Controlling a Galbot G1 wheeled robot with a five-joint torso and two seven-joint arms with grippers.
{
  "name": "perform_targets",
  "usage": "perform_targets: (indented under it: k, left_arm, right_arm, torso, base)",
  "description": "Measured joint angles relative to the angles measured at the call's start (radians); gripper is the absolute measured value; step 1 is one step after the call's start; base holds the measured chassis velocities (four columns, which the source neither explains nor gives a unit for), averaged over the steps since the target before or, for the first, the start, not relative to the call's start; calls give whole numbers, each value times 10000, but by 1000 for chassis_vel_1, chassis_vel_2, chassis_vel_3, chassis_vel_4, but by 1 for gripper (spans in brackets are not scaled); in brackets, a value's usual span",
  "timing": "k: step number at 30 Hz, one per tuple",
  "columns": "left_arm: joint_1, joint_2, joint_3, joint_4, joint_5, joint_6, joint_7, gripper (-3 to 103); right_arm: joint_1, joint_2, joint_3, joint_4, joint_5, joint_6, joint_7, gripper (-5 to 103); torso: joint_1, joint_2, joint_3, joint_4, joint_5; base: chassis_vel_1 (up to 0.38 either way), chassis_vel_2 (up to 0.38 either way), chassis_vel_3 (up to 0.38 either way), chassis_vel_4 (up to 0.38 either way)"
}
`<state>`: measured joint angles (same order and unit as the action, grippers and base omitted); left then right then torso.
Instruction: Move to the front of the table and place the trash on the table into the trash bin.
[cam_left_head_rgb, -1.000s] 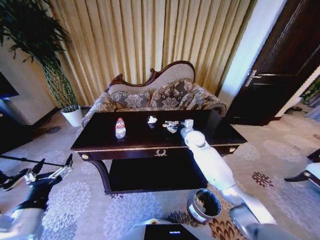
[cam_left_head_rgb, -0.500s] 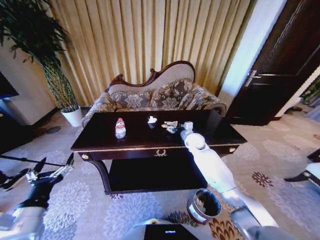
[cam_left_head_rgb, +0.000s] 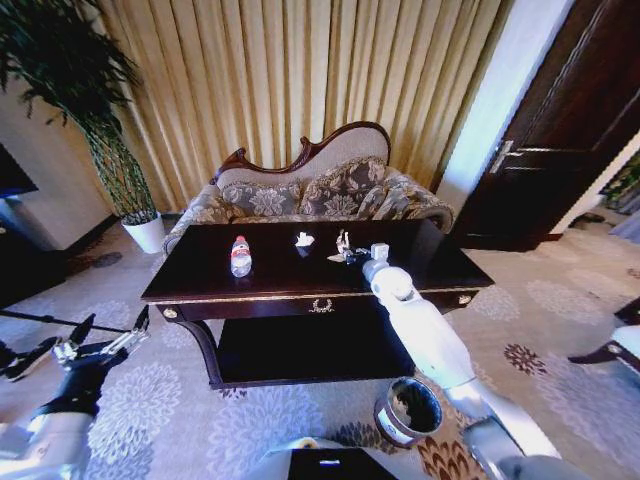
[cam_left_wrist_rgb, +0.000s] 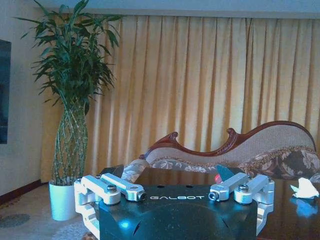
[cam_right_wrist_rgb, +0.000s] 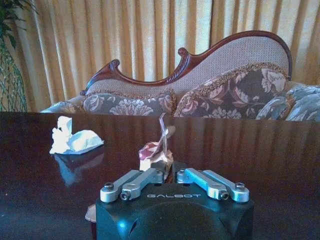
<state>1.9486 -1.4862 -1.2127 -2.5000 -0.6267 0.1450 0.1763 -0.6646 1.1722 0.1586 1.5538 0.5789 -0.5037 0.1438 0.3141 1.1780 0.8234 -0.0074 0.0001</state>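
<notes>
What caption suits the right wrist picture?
Right end effector shut on crumpled wrapper on the table, tissue nearby.

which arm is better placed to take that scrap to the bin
Right. The right gripper is out over the table, shut on the crumpled scrap, with the trash bin beside that arm. The left gripper hangs open, off the table's left end.

On the table before you, the bottle stands left, a tissue scrap mid-table, another scrap right of it. The sofa sits behind; the trash bin stands on the floor, front right
</notes>
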Motion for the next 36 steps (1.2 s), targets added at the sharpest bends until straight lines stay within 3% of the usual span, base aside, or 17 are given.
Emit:
perform_targets:
  k: [2,10,16,18,27,36]
  left_arm:
    - [-31,34,62,0,20,0,-18,100]
    - [-122,68,283,1,45,20,-285,100]
    - [-169,135,280,0,12,22,-460,100]
    - [-155,286,369,0,32,23,-662,100]
    - [-221,998,366,0,-296,313,-959,100]
    - [-261,1156,462,0,-554,545,-923,100]
  right_arm:
    - [-152,-94,175,355,159,11,62,2]
    - [-1359,-751,1192,2358,699,285,251,0]
    - [-3315,-1325,2572,4545,983,501,290,0]
    - [-4483,-1476,3067,5324,1037,1010,301,0]
    - [-7205,-1004,4386,7106,433,1934,-37,0]
    - [-9360,-586,5429,7780,-191,2579,-431,0]
  torso:
    - [1,0,0,1,0]
    - [0,0,0,-2,0]
    - [0,1,-1,-1,0]
    - [0,1,-1,-3,1]
    - [0,1,-1,-1,-1]
    - [0,2,-1,-2,-1]
  base:
    - [0,0,0,0]
    - [0,0,0,0]
    - [0,0,0,0]
    - [0,0,0,0]
    - [0,0,0,0]
    - [0,0,0,0]
